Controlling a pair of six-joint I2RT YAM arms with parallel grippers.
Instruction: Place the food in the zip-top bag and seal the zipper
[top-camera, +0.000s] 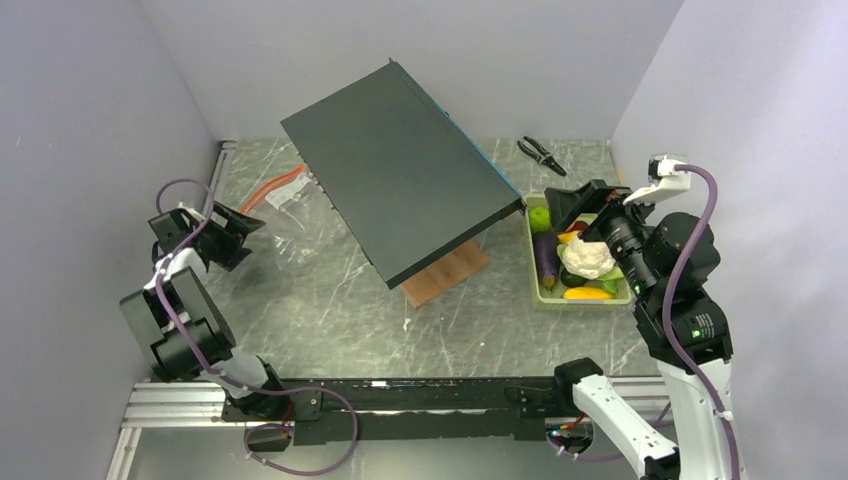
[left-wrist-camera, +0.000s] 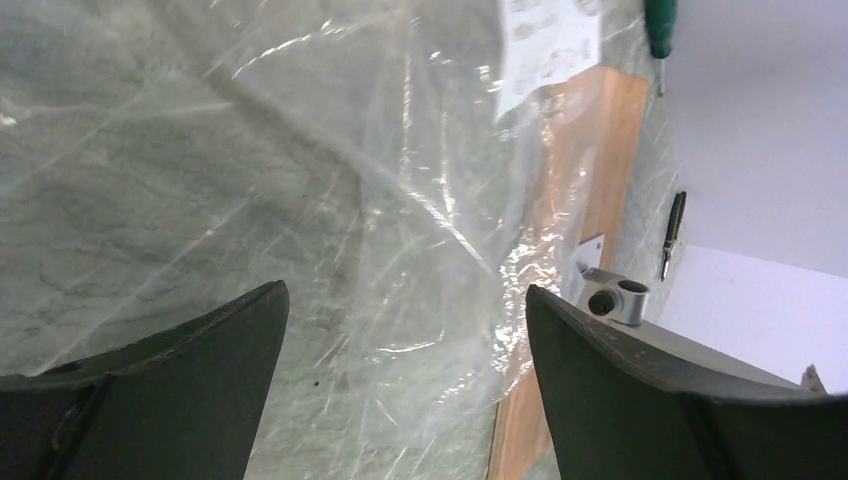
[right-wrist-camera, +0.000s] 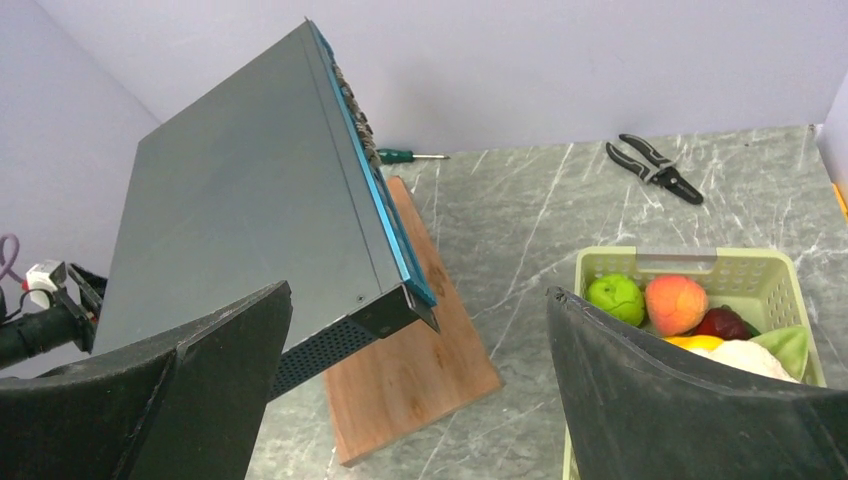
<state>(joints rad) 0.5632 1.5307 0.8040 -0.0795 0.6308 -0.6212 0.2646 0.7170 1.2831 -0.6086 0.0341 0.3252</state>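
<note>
The zip-top bag (top-camera: 290, 222) is lying flat near the worktop's left edge, its long axis slanting from far-left to near-right. Its zipper (top-camera: 272, 188) is running diagonally along the mouth, which is facing the far-left corner. The left gripper (top-camera: 232, 232) is hovering at the bag's near-left side, jaws spread wide and holding nothing. The food (top-camera: 586, 293) is sitting in a pale green tray (top-camera: 533, 272) at the right edge, the eggplant (top-camera: 546, 258) lying far-to-near. The right gripper (top-camera: 572, 205) is hanging above the tray, jaws spread and holding nothing
</note>
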